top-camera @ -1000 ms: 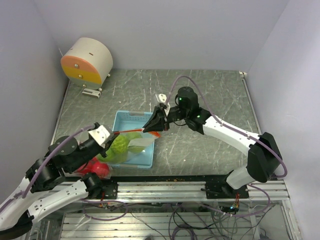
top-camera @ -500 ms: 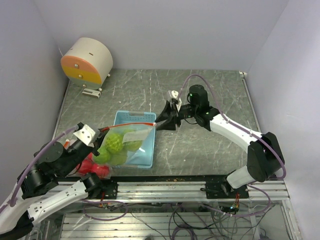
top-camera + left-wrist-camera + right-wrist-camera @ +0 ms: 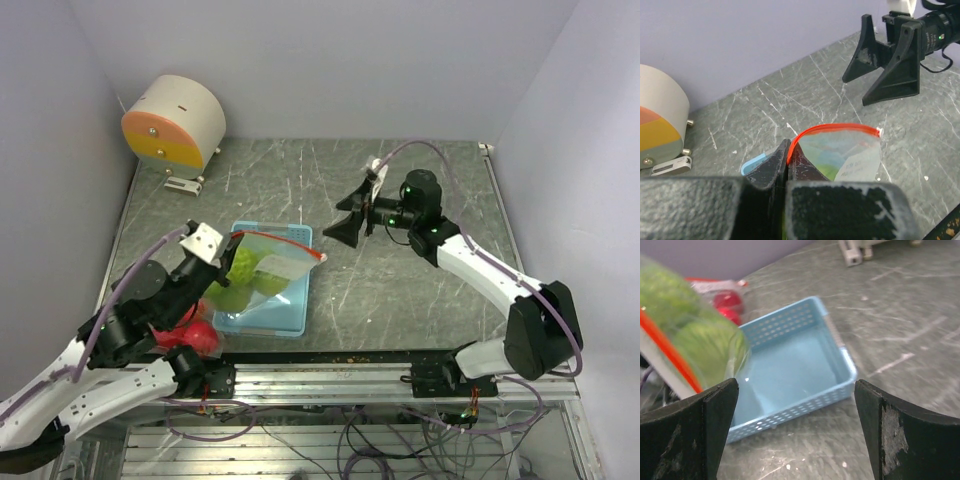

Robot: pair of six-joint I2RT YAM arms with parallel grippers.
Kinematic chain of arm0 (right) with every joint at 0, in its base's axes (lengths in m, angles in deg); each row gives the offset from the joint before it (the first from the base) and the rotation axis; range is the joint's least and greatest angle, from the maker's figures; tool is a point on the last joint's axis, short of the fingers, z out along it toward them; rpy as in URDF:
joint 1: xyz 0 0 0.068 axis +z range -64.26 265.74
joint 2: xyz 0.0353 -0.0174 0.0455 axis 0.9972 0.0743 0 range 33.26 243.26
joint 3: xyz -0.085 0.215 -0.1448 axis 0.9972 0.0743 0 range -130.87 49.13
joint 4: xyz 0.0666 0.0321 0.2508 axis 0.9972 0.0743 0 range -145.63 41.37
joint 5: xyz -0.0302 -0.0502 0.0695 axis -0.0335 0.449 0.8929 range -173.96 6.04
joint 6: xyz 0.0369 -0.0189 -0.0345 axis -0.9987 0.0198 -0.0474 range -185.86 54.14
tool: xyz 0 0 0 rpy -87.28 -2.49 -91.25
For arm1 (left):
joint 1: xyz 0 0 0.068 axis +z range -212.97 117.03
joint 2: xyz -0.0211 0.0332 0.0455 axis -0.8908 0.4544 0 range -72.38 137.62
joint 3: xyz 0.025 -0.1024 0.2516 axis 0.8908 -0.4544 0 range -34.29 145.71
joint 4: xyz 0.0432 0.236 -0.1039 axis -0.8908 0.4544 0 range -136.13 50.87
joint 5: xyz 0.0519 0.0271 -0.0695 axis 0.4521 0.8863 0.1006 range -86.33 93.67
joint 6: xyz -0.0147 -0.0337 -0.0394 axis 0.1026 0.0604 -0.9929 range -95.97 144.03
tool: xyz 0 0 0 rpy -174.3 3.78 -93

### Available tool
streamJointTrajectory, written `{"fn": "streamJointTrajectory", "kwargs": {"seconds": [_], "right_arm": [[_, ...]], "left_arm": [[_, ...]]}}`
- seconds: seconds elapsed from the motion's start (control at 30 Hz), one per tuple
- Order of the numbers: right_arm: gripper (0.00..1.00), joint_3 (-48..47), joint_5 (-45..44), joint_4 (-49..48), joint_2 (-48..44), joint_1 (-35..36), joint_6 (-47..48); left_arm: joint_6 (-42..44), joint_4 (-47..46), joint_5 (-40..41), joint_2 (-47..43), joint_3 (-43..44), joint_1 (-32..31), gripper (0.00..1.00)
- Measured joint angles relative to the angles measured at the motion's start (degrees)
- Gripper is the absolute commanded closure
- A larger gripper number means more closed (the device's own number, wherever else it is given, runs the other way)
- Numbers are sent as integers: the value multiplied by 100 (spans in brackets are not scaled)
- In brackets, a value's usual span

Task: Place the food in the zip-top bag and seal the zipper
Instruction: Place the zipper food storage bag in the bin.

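left gripper (image 3: 787, 159) is clamped on the red zipper (image 3: 835, 129) of the zip-top bag (image 3: 272, 278) holding green food (image 3: 243, 268), right gripper (image 3: 352, 215) hangs nearby with jaws wide apart

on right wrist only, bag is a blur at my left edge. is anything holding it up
Observer: Yes. The left end effector is shut on the zip-top bag, at the near end of its red zipper.
Operator: is the zipper closed
Observer: In the left wrist view it reads as one unbroken red line out to the far corner. I see no gap.
Operator: how close am i to that corner
Observer: Not touching. The top view shows the right end effector open and apart from the bag, beyond its far corner, over the table.
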Motion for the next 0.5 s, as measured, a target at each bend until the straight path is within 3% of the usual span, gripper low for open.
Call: {"fn": "streamJointTrajectory", "kwargs": {"seconds": [0.2,0.27,0.33,0.4,0.43,0.5], "right_arm": [[0,256,-1388,-144,-457,-175,-551],[0,269,-1628,-173,-492,-175,-658],[0,299,-1786,-212,-494,-177,-739],[0,372,-1878,-247,-494,-177,-848],[0,407,-1904,-249,-490,-175,-903],[0,439,-1967,-243,-459,-175,-979]], "left_arm": [[-55,-999,304,553,-199,0,93],[-96,-1178,463,713,-216,0,88],[-203,-1259,745,901,-216,0,63],[-339,-1266,1032,1036,-219,0,13],[-393,-1268,1176,1102,-229,2,0],[-566,-1285,1381,1137,-321,0,1]]}}
